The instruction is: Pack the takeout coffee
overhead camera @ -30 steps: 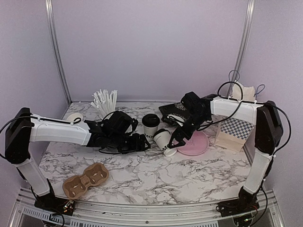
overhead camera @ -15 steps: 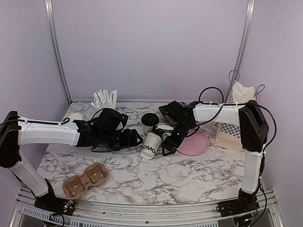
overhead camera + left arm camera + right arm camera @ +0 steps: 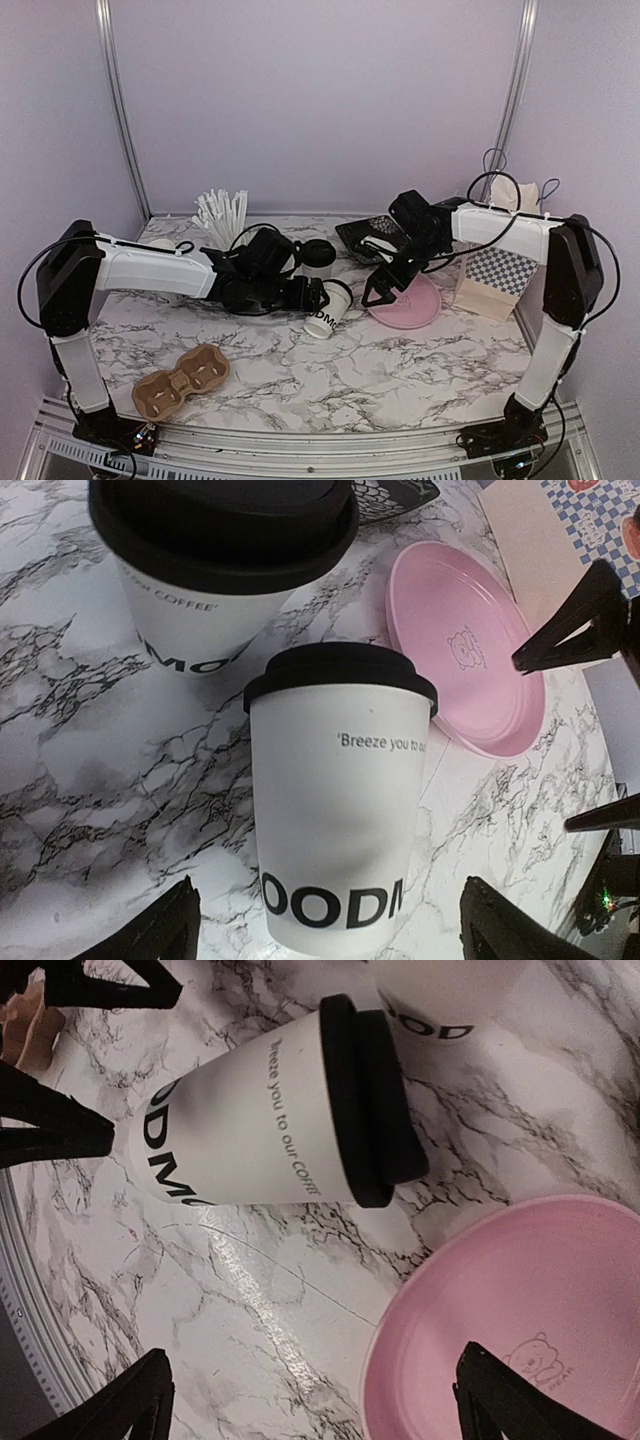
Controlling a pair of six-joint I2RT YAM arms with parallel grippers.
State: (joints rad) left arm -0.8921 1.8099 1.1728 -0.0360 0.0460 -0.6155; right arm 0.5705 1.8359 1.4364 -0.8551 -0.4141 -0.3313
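The left gripper (image 3: pixel 325 925), spread wide and empty, straddles the lettered white paper cup with black plastic lid (image 3: pixel 340 810): centre it, then squeeze gently below the lid, the splayed, empty right gripper (image 3: pixel 320 1400) standing clear.

White cups (image 3: pixel 335 810), black lids (image 3: pixel 340 675), black lettering. Pink plate (image 3: pixel 470 660). Table (image 3: pixel 400 370) white marble, grey-veined. Carrier (image 3: pixel 182 380) tan, lower left.
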